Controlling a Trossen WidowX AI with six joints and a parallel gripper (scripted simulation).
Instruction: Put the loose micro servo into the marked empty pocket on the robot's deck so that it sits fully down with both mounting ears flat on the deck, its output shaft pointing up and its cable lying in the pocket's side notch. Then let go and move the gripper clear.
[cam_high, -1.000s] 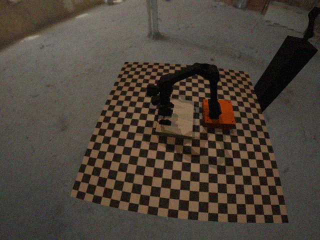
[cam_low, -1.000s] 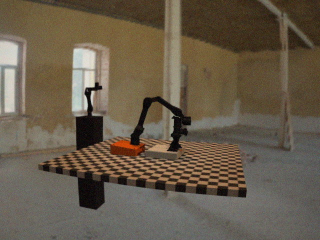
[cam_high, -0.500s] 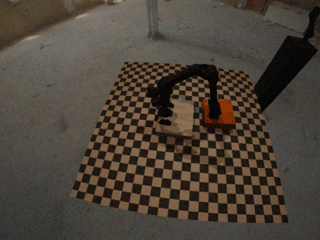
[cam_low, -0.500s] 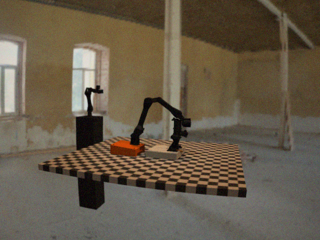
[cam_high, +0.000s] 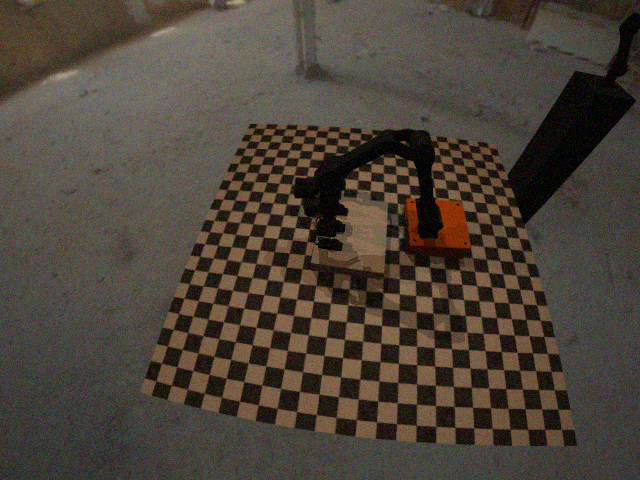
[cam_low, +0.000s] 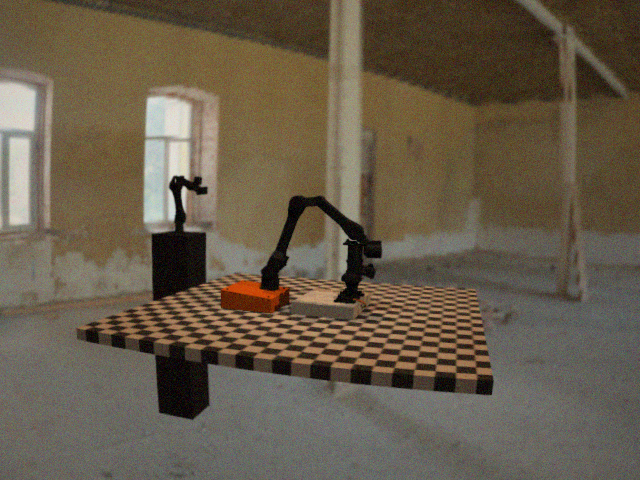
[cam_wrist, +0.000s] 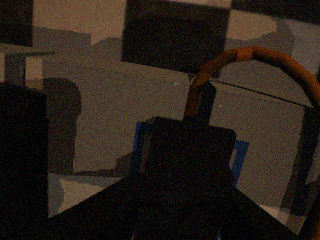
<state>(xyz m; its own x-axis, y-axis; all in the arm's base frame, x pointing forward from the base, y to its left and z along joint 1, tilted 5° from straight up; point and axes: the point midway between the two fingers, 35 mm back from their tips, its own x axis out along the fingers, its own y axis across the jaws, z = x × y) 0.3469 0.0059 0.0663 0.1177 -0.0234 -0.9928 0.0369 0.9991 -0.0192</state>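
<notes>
My gripper is shut on the dark micro servo and points straight down over the left part of the pale deck. In the wrist view the servo sits within the blue-marked pocket outline, low against the deck. I cannot tell whether its ears touch the deck. Its orange cable arcs up and over to the right of the body. The output shaft is hidden by my fingers.
Another dark servo stands on the deck just left of the pocket. The arm's orange base block is beside the deck. A black pedestal stands at the checkered table's edge.
</notes>
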